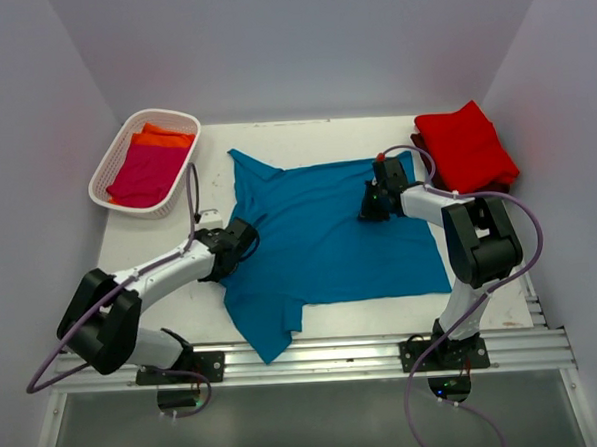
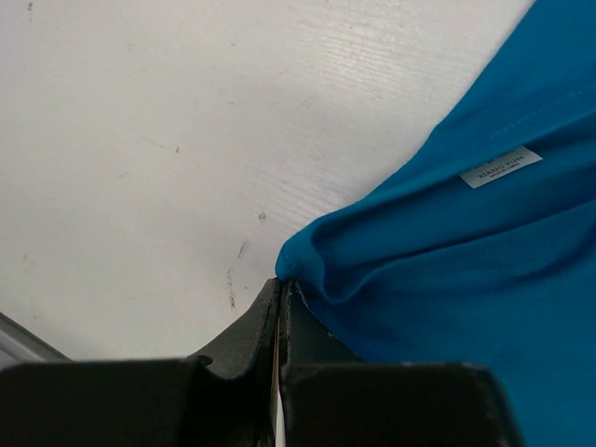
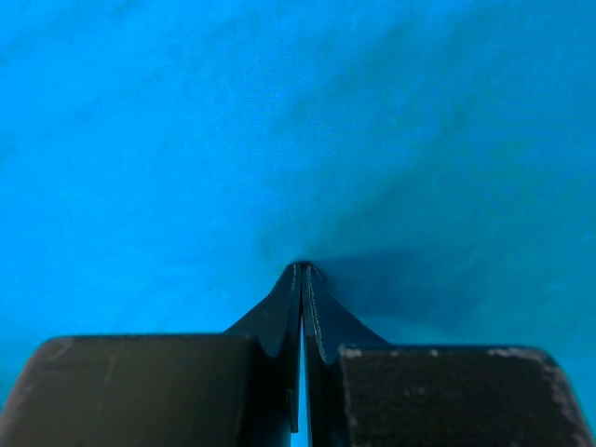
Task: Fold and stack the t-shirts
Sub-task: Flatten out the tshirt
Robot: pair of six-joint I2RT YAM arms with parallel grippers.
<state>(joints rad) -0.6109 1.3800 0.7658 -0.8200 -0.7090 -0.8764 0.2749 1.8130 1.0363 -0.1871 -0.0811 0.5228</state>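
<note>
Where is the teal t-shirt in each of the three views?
Top external: teal t-shirt spread flat mid-table, between the arms.
Left wrist: teal t-shirt fills the right side, edge pinched in the left gripper.
Right wrist: teal t-shirt fills the whole background.
Shared landmark: white table, in top external and left wrist only.

The left white-shelled arm with bulky black joint housings (image 1: 146,277), at lower left, matches the right white-and-black arm (image 1: 448,211) at right. A thin purple cable (image 1: 57,348) trails along each to a black base. The wrist views show the left arm's matte black tapered fingers (image 2: 247,331) and the right arm's identical black fingers (image 3: 279,312).
</note>
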